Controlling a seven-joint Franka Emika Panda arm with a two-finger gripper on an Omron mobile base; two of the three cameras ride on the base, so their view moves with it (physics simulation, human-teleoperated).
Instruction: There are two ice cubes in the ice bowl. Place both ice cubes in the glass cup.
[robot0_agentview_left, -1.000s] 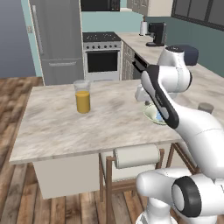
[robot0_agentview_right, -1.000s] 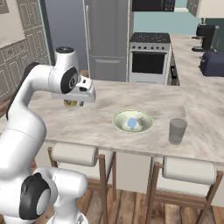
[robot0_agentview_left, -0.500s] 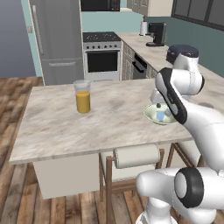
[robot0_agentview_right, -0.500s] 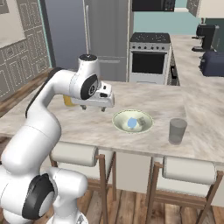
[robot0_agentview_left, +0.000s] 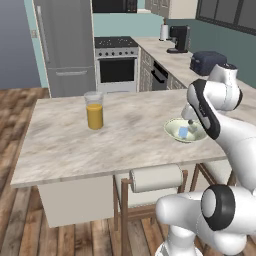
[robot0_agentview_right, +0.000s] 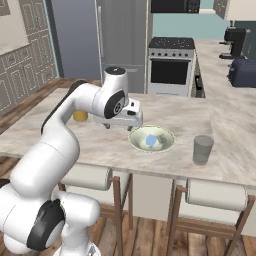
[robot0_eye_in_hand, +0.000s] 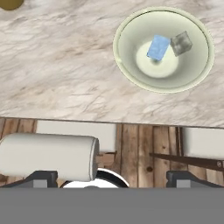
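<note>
The ice bowl (robot0_eye_in_hand: 130, 40) is pale greenish-white and sits near the island's front edge. In it lie a light-blue ice cube (robot0_eye_in_hand: 158, 47) and a greyer translucent ice cube (robot0_eye_in_hand: 181, 43), touching. The same bowl (robot0_agentview_right: 136, 141) holds a blue cube (robot0_agentview_right: 151, 141) in the right base view, and the bowl (robot0_agentview_left: 171, 131) shows beside my forearm in the left base view. My gripper (robot0_agentview_right: 121, 125) hangs above the counter, just left of the bowl. It is open and empty, its fingertips (robot0_eye_in_hand: 42, 176) wide apart. The grey glass cup (robot0_agentview_right: 203, 149) stands right of the bowl.
A tall glass of orange liquid (robot0_agentview_left: 94, 110) stands on the island's far left part. Padded stools (robot0_agentview_right: 212, 193) (robot0_eye_in_hand: 48, 151) are tucked under the front edge. A toaster (robot0_agentview_left: 206, 61) and a coffee machine (robot0_agentview_left: 179, 38) sit on the back counter.
The arm has swung from beside the orange glass across the counter toward the bowl. The gripper now hangs next to the bowl. Bowl, cubes and cup have not moved.
</note>
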